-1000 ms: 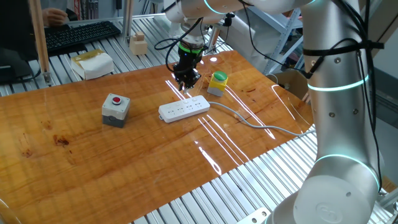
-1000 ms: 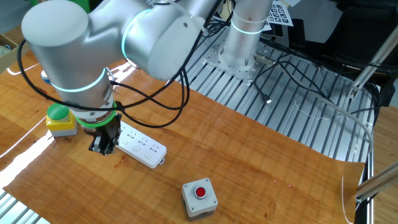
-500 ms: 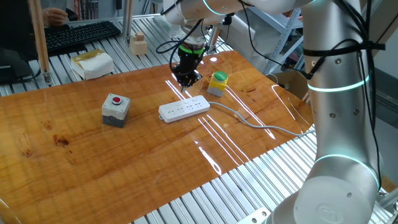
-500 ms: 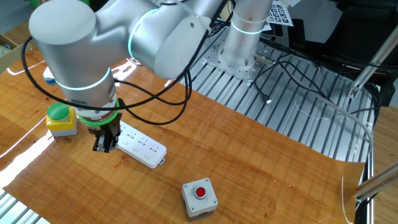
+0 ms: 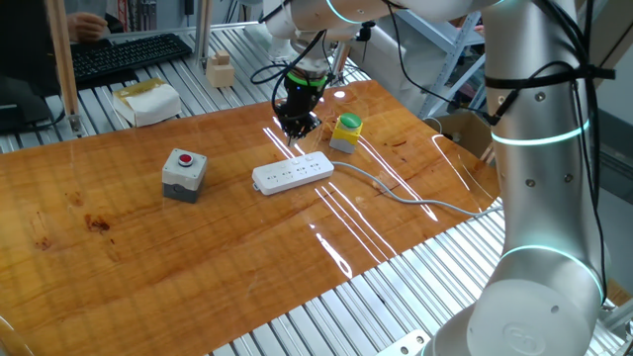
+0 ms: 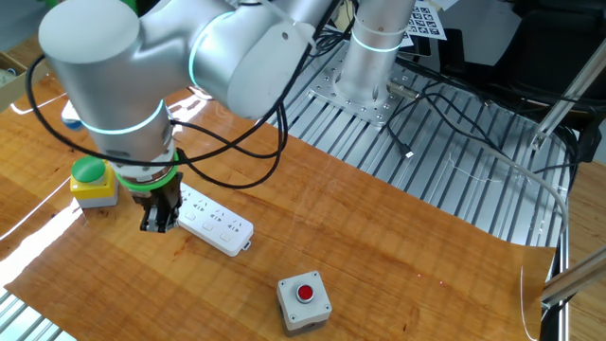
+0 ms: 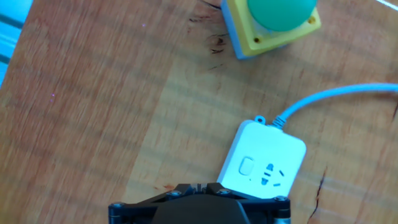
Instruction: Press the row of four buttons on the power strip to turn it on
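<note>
On the far half of the wooden table, a grey box with a red button is seen at the left, with the white power strip lying flat to its right near the table's middle, its grey cable trailing off to the right. Only one of the row of four buttons can be made out, in the hand view. Farther back, the gripper is held just above the strip's far edge with its fingers closed on nothing, and the green-capped yellow button box is set just to its right.

White power strip, grey cable, green-capped yellow button box, red-buttoned grey box
</note>
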`<state>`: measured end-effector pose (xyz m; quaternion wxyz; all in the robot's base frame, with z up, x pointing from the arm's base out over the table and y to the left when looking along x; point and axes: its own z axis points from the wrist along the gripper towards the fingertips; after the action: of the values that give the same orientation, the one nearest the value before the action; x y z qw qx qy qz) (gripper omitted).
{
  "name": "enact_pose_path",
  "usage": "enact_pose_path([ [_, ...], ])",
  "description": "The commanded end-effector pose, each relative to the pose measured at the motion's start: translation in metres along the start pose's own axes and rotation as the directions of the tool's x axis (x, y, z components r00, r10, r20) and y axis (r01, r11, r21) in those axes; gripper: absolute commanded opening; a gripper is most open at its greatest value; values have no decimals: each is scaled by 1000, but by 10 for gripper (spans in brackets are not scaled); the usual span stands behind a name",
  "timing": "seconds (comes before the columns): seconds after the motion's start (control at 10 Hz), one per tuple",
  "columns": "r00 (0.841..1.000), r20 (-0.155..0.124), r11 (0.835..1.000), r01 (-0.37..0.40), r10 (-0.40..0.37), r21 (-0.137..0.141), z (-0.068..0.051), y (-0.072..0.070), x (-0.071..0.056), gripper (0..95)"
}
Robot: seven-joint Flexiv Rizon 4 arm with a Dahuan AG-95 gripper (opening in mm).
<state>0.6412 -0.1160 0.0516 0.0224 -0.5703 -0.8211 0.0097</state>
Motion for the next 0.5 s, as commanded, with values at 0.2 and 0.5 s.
enact_pose_path([
  [0.2, 997, 32, 998, -70, 70, 7, 0, 1, 0, 0],
  [0.5, 1000, 25, 1000, -14, 13, 5, 0, 1, 0, 0],
])
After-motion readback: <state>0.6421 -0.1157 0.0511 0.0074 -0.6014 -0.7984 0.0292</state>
